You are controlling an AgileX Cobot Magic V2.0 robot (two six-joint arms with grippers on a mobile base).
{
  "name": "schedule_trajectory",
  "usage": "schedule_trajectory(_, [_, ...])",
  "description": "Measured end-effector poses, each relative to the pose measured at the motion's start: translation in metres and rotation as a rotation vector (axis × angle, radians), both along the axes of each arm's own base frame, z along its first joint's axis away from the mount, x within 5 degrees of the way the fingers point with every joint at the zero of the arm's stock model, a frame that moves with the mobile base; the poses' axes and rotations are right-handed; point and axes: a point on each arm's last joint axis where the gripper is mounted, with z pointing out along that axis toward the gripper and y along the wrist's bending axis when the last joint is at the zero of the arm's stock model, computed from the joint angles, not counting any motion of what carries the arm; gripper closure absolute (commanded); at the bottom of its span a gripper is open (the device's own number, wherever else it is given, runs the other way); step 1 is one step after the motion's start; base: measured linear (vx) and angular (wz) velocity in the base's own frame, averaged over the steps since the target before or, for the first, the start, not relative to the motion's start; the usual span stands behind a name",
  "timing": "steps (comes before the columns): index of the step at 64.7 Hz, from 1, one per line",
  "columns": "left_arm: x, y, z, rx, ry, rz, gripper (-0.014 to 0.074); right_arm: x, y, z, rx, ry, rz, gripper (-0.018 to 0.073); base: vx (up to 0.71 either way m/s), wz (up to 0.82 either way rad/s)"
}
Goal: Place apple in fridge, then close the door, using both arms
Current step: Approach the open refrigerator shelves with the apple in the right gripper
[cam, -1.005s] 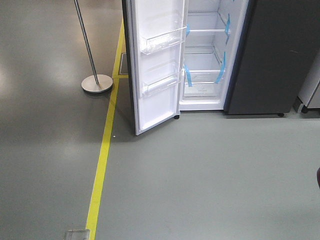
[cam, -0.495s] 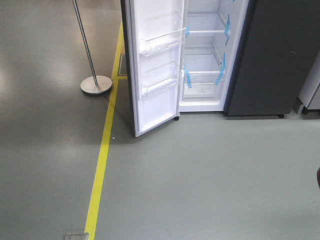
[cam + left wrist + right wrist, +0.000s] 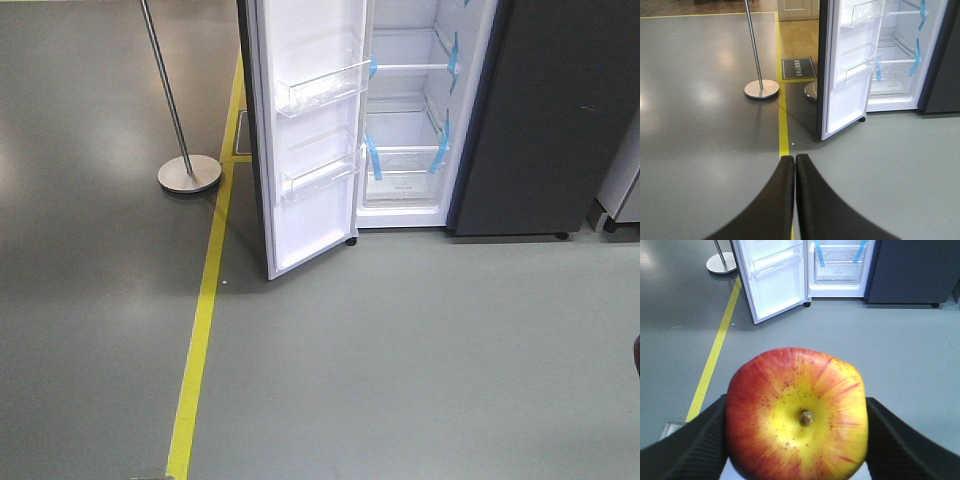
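Red-over-yellow apple [image 3: 797, 412], stem dimple facing the right wrist camera. Red streaks and fine speckles radiate from a yellow centre, and the skin looks sound. It sits between the fingers of the right gripper [image 3: 797, 437], one pad on each flank, jaws spread to the apple's full width and holding it. Left gripper [image 3: 794, 160]: fingers pressed together, nothing in them, aimed low at the floor short of the door.

Status, my read: the pick is done and nothing else. The apple is well apart from the fridge [image 3: 540, 120], with a stretch of grey floor between them. The door [image 3: 310, 130] stands wide open, its white inner face and clear bins [image 3: 322, 85] turned toward the robot. Inside are white walls, glass shelves and blue tape strips [image 3: 374, 158].

Left to do: drive in, set the apple on a shelf, release, back the arm out, swing the door shut. The left arm is free and on the door's side, so it's the likely closer.

Around: a yellow floor line [image 3: 200, 330] runs toward the door. A metal stand base [image 3: 189, 174] sits just beyond it.
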Motion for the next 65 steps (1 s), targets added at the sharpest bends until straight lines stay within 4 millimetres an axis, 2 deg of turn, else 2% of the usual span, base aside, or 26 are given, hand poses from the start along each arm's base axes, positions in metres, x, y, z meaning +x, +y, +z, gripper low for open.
schedule_trajectory(65, [0.0,0.0,0.0,0.0,0.0,0.0,0.0602,0.0,0.0,0.0,0.0,0.0,0.0,0.0364,0.08,0.0])
